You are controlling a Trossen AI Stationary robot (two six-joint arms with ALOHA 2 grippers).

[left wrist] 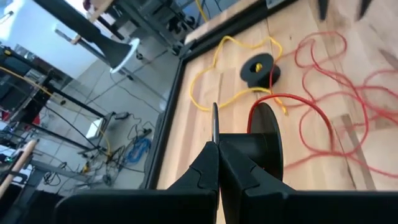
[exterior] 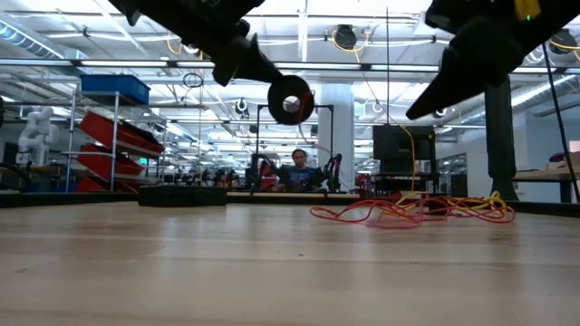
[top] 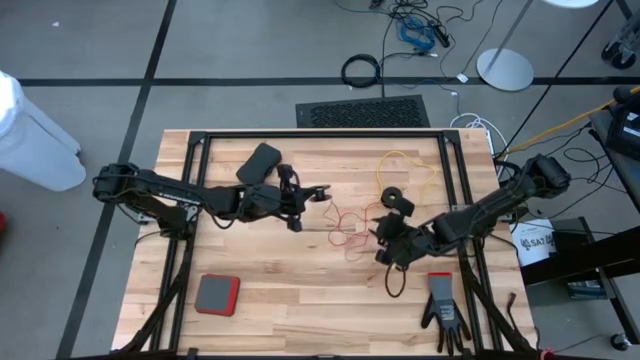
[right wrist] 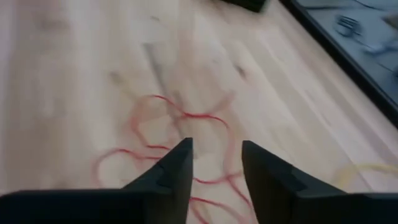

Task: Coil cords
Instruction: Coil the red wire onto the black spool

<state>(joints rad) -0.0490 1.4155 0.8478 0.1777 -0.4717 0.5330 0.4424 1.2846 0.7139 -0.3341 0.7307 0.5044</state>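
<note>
The left hand point(left wrist: 214, 149) at frame centre is clamped on 1 black reel point(left wrist: 266, 140) trailing the red cord point(left wrist: 323, 118). The right hand point(right wrist: 214, 165) hovers part-open over red loops. The yellow cord point(top: 405, 165) and second reel point(top: 393, 196) lie on the counter point(top: 300, 300), upper right.

Your surface point(top: 300, 300): pale wood planks, light grain, black frame point(top: 320, 134) around it. Red cord point(top: 345, 225) in loose loops mid-surface; you see same red in right wrist view. Yellow cord point(top: 405, 165) beside it, black reel point(top: 392, 196) next to it. Second black reel point(exterior: 290, 98) pinched in your left tool point(left wrist: 214, 163), itself black. Right tool point(right wrist: 216, 163) black too. Red pad point(top: 217, 294) with grey centre. Black-and-grey glove point(top: 441, 305).
</note>
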